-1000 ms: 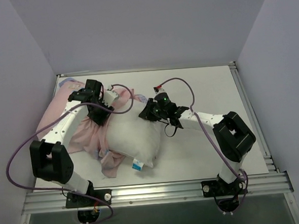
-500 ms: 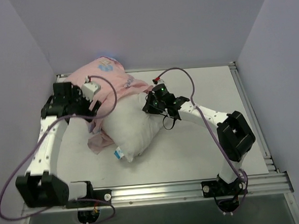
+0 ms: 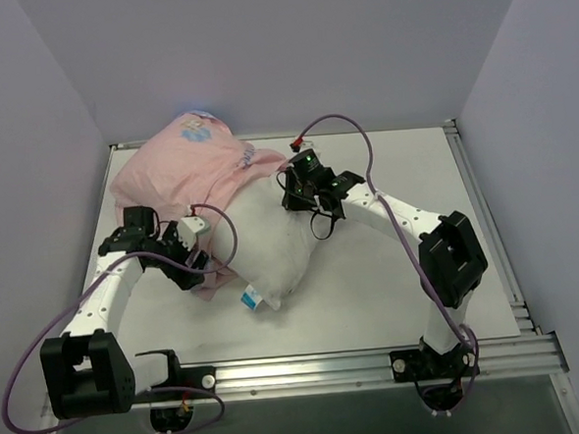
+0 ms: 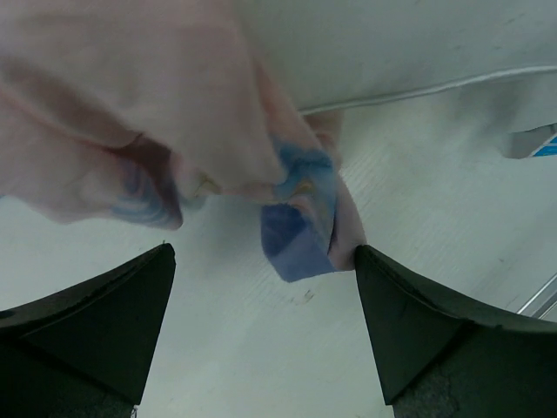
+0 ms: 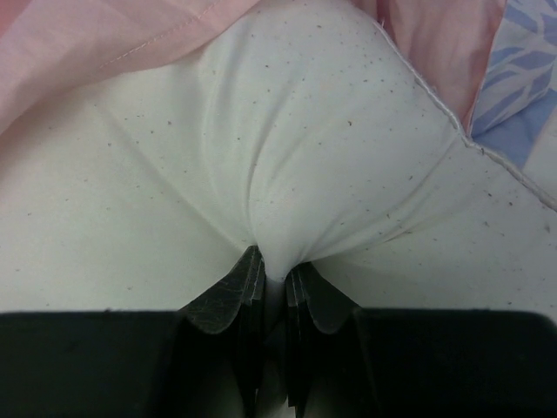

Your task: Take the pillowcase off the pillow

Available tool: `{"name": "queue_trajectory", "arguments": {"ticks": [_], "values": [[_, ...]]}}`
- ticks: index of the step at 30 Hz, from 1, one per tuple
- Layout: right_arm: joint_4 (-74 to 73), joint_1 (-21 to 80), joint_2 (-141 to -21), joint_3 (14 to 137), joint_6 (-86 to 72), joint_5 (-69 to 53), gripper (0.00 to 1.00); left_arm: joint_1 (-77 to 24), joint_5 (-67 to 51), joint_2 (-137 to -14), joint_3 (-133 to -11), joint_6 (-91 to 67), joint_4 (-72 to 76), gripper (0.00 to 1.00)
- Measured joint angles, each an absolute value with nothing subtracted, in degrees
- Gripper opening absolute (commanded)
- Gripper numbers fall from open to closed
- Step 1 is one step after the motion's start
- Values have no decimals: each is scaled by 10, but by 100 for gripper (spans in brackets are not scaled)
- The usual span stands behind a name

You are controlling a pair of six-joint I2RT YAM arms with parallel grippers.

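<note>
Two arms work over the bench (image 3: pixel 392 289).

Right jaws: nipped tight on a fold of the pillow (image 3: pixel 271 243). In the wrist view the white cloth puckers down into the slit between them. From above, this grip sits at the pillow's 1 o'clock corner, close to bench centre.

Left jaws: spread wide, with nothing between them. In the wrist view bare bench lies below them and the near hem of the pillowcase (image 3: pixel 183 169) hangs just ahead, a blue printed corner lowest. I cannot tell whether that corner touches the bench. From above, the left jaws are at the pillow's 8 o'clock side, just beside the pink hem.

Pillowcase: heaped pink side up at 10 to 11 o'clock on the bench, up against the far-left wall. It drapes over the far-left part of the pillow.

Pillow: lies diagonally, its near end bare and pointing to 6 o'clock. The blue-and-white label (image 3: pixel 253 298) shows at that end.
</note>
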State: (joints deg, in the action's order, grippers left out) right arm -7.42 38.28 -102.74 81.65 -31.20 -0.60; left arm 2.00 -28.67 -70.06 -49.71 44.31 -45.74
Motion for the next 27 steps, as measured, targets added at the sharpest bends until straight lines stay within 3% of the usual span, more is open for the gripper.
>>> {"name": "queue_trajectory", "arguments": {"ticks": [5, 8, 9, 10, 11, 12, 13, 20, 27], "values": [[-81, 377, -1042, 823, -312, -4, 1, -56, -310, -716, -481, 428, -410, 94], [-86, 371, -1043, 828, -312, -4, 13, -77, -310, -721, -459, 423, -371, 100], [-87, 370, -1044, 830, -312, -4, 31, -79, -304, -730, -455, 419, -362, 87], [-91, 369, -1045, 834, -312, -4, 40, -81, -298, -742, -454, 410, -353, 73], [-96, 368, -1046, 839, -307, -3, 47, -80, -290, -758, -454, 404, -342, 41], [-106, 366, -1047, 846, -300, -3, 56, -77, -283, -776, -455, 396, -332, 20], [-114, 364, -1047, 853, -295, -3, 59, -74, -278, -792, -458, 392, -327, 3], [-139, 378, -985, 873, -218, 19, 82, 13, -332, -784, -464, 357, -308, 2], [20, 559, -825, 740, -122, 65, 86, 37, -384, -658, -485, 324, -319, 2]]}}
